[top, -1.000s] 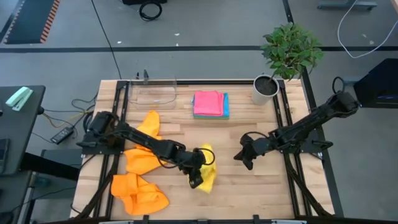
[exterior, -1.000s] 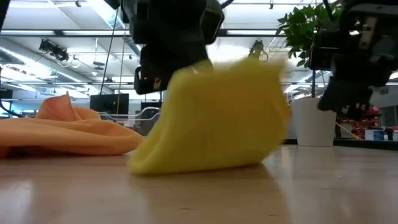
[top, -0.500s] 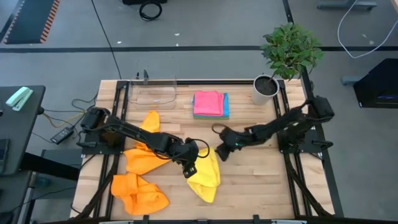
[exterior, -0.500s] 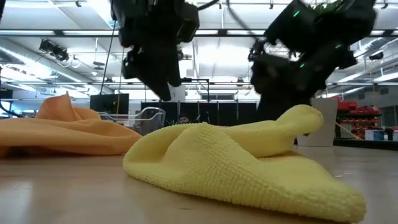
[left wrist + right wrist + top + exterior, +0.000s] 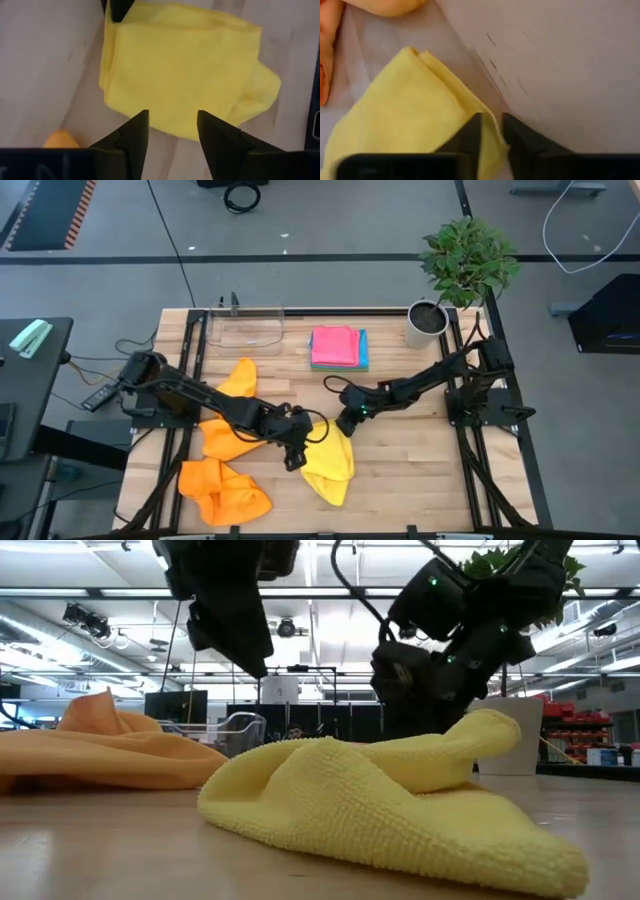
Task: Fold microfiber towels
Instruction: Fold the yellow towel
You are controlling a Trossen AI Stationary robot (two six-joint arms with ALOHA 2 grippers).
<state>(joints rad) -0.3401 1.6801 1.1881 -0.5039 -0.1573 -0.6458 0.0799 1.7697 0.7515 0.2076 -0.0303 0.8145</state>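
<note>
The right gripper (image 5: 345, 423) was closing on the rumpled yellow microfiber towel (image 5: 331, 463) at its twelve o'clock corner, apparently to pull it flat. The left gripper (image 5: 293, 460) hovered open at nine o'clock, holding nothing.

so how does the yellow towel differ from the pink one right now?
The yellow towel lies loosely rumpled near the table's front middle; the pink towel is folded into a neat square. The yellow towel lies straight on the table, with both grippers at it, while the pink towel tops a stack on a blue towel at the back, with no gripper near. Both are plain, soft cloths.
</note>
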